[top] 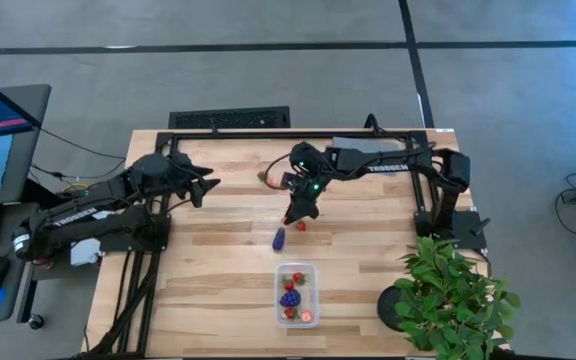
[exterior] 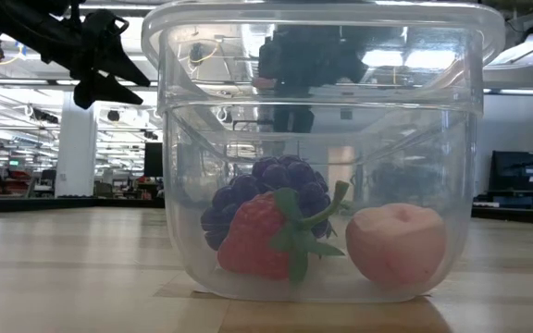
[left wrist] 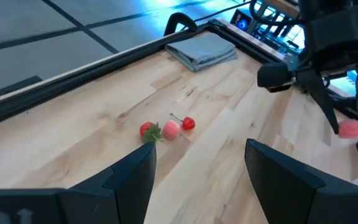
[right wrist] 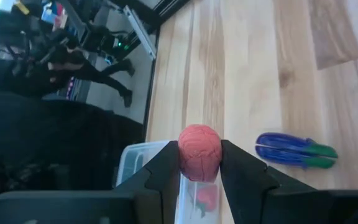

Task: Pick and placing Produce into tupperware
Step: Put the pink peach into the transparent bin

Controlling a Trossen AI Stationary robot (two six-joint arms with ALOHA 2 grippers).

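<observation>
while clamped on a pink fruit piece (right wrist: 199, 152), right fingers (right wrist: 166, 163); left fingers (left wrist: 132, 171) apart, empty.

The tupperware (top: 296, 294) sits on the table (top: 208, 290) near its front edge, right of centre, with several produce pieces (top: 291, 298) inside; an elongated piece (top: 279, 239) lies on the wood just behind the container, to its left; the right gripper (top: 299, 214) hangs behind that, over mid-table, with a fruit piece (right wrist: 199, 152) between its fingers; the left gripper (top: 204, 187) hangs farther left; a potted plant (top: 453, 295) stands at the front right corner; a folded cloth (left wrist: 202, 50) lies by the back edge.
</observation>
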